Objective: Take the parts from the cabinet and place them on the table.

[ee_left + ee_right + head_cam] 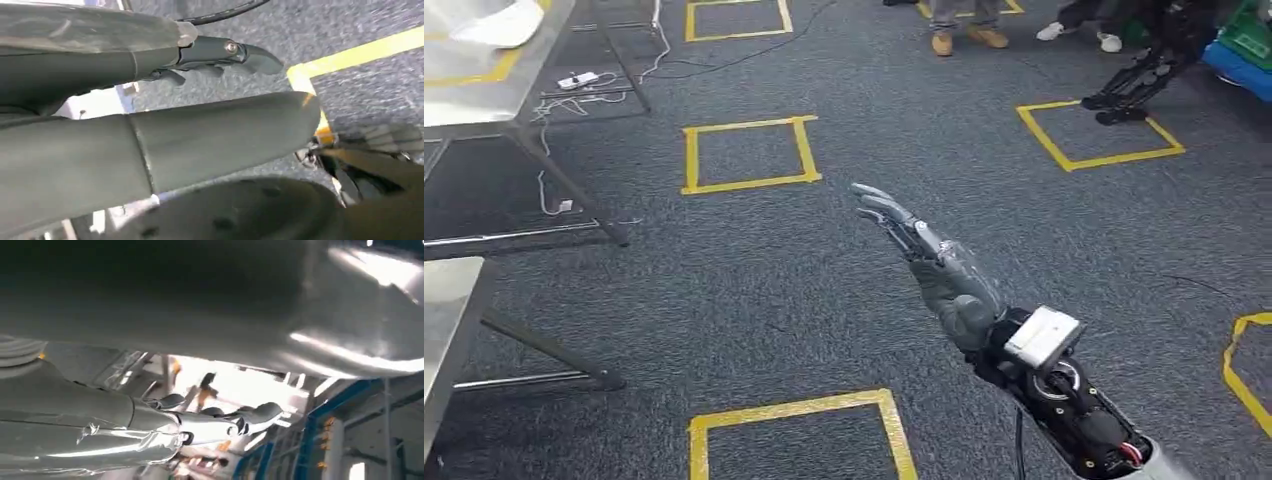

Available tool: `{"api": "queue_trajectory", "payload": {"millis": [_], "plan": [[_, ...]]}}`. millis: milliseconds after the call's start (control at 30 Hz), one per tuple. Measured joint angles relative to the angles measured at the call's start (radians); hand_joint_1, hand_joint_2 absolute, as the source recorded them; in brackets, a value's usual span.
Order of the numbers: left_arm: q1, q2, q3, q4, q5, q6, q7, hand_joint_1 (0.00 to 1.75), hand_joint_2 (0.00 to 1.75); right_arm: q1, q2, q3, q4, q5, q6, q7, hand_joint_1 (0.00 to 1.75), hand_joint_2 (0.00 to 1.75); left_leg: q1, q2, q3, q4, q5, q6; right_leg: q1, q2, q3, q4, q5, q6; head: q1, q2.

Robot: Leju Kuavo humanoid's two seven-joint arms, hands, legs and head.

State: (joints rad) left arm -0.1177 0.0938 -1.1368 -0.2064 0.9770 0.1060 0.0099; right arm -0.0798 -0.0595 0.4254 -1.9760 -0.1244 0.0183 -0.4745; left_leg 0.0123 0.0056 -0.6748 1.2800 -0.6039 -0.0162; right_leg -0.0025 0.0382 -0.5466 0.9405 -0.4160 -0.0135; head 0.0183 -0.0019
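The floor is dark grey carpet (844,270) marked with squares of yellow tape (749,155), one at upper centre-left of the head view, another at upper right (1099,135) and a third along the bottom edge (799,430). A steel table (484,70) with dark legs fills the upper left corner; a white power strip (577,80) and loose cables lie on the carpet beneath it. A second metal surface (444,320) cuts in at the lower left edge. At the top edge the shoes of people (969,38) stand on the carpet, and a dark jointed robot limb (1139,80) hangs over the upper right square.

The right hand (929,265) reaches from the lower right toward the centre of the head view, fingers stretched out straight and slightly apart, pointing up and left, holding nothing. A white camera block (1044,338) sits at its wrist.

In the left wrist view the left hand (150,150) shows as a thick grey thumb with darker fingers (225,52) extended above it, apart, with nothing between them, over carpet and a yellow tape corner.

No part can be made out in any view, nor the cabinet; the part's position and axis cannot be told.
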Motion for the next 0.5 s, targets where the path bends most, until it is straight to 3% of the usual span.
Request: {"api": "queue_trajectory", "payload": {"millis": [33,100,133,167,233,267,300,333,367,400,433,467,500], "plan": [[0.0,0.002,-0.001,0.0,-0.001,0.0,-0.005,0.0,0.0,0.005,0.0,-0.004,0.0,0.0,0.0,-0.003,0.0,0.0,0.0,-0.001,0.022,-0.052,0.038,0.004,0.0,0.013,0.001,0.0,0.0,0.0,-0.002,0.0],[-0.001,0.007,-0.002,0.0,-0.002,0.003,-0.011,0.0,0.0,0.009,0.0,-0.011,0.0,0.0,0.0,-0.007,0.0,0.0,0.0,-0.021,0.108,-0.24,0.133,0.014,0.0,0.037,0.004,0.0,0.001,0.001,-0.003,0.0],[-0.002,0.012,-0.002,0.0,-0.003,0.004,-0.012,0.0,0.0,0.011,0.0,-0.015,0.0,0.0,0.0,-0.008,0.0,0.0,0.0,-0.068,0.146,-0.321,0.158,0.022,-0.002,0.044,0.002,0.0,0.001,0.002,-0.006,0.0],[-0.003,0.014,-0.002,0.0,-0.002,0.006,-0.013,0.0,0.0,0.012,0.0,-0.018,0.0,0.0,0.0,-0.008,0.0,0.0,0.0,-0.08,0.15,-0.343,0.155,0.022,0.007,0.054,-0.005,0.008,0.0,0.009,-0.006,0.0],[-0.006,0.014,-0.003,0.0,-0.003,0.006,-0.015,0.0,0.0,0.017,0.0,-0.024,0.0,0.0,0.0,-0.01,0.0,0.0,-0.004,-0.06,0.148,-0.341,0.157,0.022,-0.001,0.071,-0.009,0.004,0.005,0.02,-0.004,0.0],[-0.007,0.014,-0.004,0.0,-0.003,0.006,-0.018,0.0,0.0,0.02,0.0,-0.026,0.0,0.0,0.0,-0.014,0.0,0.0,-0.006,-0.051,0.15,-0.342,0.158,0.026,-0.005,0.08,-0.01,0.001,0.008,0.027,-0.005,0.0],[-0.006,0.013,-0.004,0.0,-0.003,0.006,-0.019,0.0,0.0,0.022,0.0,-0.03,0.0,-0.001,0.002,-0.018,0.0,0.0,0.003,-0.037,0.153,-0.355,0.164,0.033,0.0,0.09,-0.012,0.005,0.006,0.033,-0.004,0.0],[-0.006,0.012,-0.005,0.0,-0.004,0.008,-0.021,0.0,0.0,0.027,0.0,-0.039,0.0,-0.002,0.008,-0.026,0.0,0.0,0.003,-0.025,0.159,-0.36,0.167,0.037,0.002,0.05,-0.024,0.032,-0.015,0.034,0.0,0.0],[-0.006,0.015,-0.006,0.0,-0.006,0.009,-0.026,0.0,0.0,0.026,0.0,-0.044,0.002,-0.006,0.015,-0.032,0.0,0.0,0.003,-0.017,0.159,-0.362,0.167,0.042,0.004,0.012,-0.051,0.096,-0.056,0.037,0.015,0.0],[-0.006,0.015,-0.009,0.0,-0.006,0.01,-0.028,0.0,0.0,0.026,0.0,-0.048,0.003,-0.007,0.021,-0.039,0.0,0.0,0.0,-0.007,0.159,-0.362,0.167,0.043,0.001,-0.011,-0.09,0.181,-0.1,0.042,0.023,0.0],[-0.006,0.016,-0.01,0.0,-0.006,0.013,-0.031,0.0,0.0,0.027,0.0,-0.05,0.006,-0.009,0.027,-0.045,0.0,0.0,-0.002,0.004,0.159,-0.362,0.166,0.044,-0.003,-0.023,-0.131,0.271,-0.138,0.046,0.025,0.0],[-0.007,0.019,-0.011,0.0,-0.006,0.017,-0.031,0.0,0.0,0.028,0.0,-0.05,0.01,-0.013,0.035,-0.051,0.0,0.0,-0.002,0.016,0.159,-0.361,0.165,0.044,-0.007,-0.027,-0.159,0.333,-0.157,0.049,0.025,0.0],[-0.007,0.021,-0.011,0.0,-0.006,0.017,-0.031,0.0,0.0,0.029,0.0,-0.054,0.014,-0.021,0.041,-0.056,0.0,0.0,-0.002,0.026,0.16,-0.361,0.163,0.044,-0.009,-0.03,-0.163,0.342,-0.149,0.051,0.026,0.0]]}}
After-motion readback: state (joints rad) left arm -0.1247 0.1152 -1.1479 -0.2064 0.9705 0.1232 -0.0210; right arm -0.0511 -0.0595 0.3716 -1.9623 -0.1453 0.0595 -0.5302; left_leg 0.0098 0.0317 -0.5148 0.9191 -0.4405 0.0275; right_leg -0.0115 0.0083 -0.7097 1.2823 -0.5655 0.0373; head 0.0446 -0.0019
